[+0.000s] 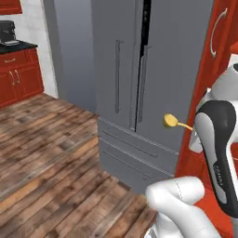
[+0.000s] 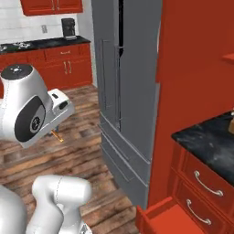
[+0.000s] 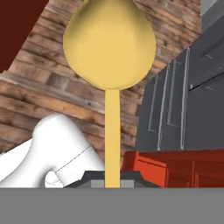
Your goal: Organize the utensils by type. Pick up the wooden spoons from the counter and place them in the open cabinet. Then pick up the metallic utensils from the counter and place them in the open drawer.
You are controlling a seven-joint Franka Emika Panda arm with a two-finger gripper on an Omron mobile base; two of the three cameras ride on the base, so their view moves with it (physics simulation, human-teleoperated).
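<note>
— That spoon rising from the gripper, wood or metal?
— Smooth, matt, pale gold.
— And below it?
— Rough brown plank floor; beside it a satin grey fridge and veined black marble counter.

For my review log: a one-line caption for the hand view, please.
Shut gripper holds a gold-tinted spoon by its handle, above wooden floor.

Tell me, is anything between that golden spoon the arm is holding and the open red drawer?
Nothing visible blocks it. The gripper is shut on the golden spoon, out over the wooden floor by the grey fridge. The drawer stands open below the counter, its visible floor bare.
</note>
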